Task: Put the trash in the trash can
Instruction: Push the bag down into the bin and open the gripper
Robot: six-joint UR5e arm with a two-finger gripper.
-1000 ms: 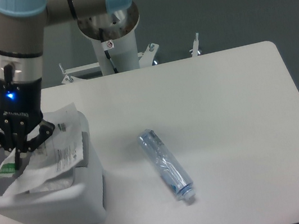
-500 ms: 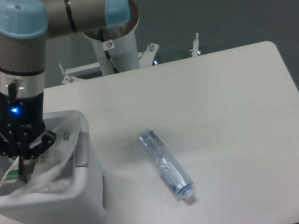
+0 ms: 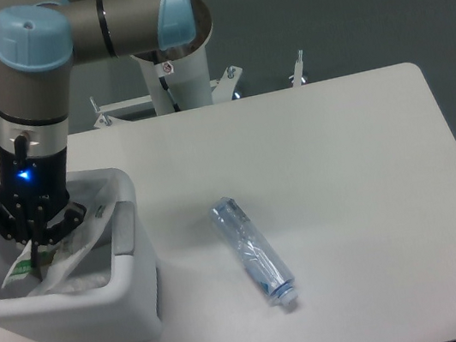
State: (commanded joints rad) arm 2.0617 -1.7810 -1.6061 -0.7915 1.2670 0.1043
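Camera view: our gripper point(image 3: 35, 254) sits low inside the can point(image 3: 133, 281), pinched on the packet point(image 3: 75, 247). Next we release it, then fetch the bottle point(image 3: 254, 252) lying on the counter point(image 3: 339, 162) right of the can.

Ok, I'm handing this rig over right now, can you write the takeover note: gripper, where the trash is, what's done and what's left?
Gripper: down inside the trash can, shut on the packet.
Packet: mostly inside the open can, one corner near the rim, not released yet.
Bottle: lying on its side on the table, to the right of the can, untouched.
Done: packet brought into the can.
Left: let go of the packet, retract, then fetch the bottle and drop it in.
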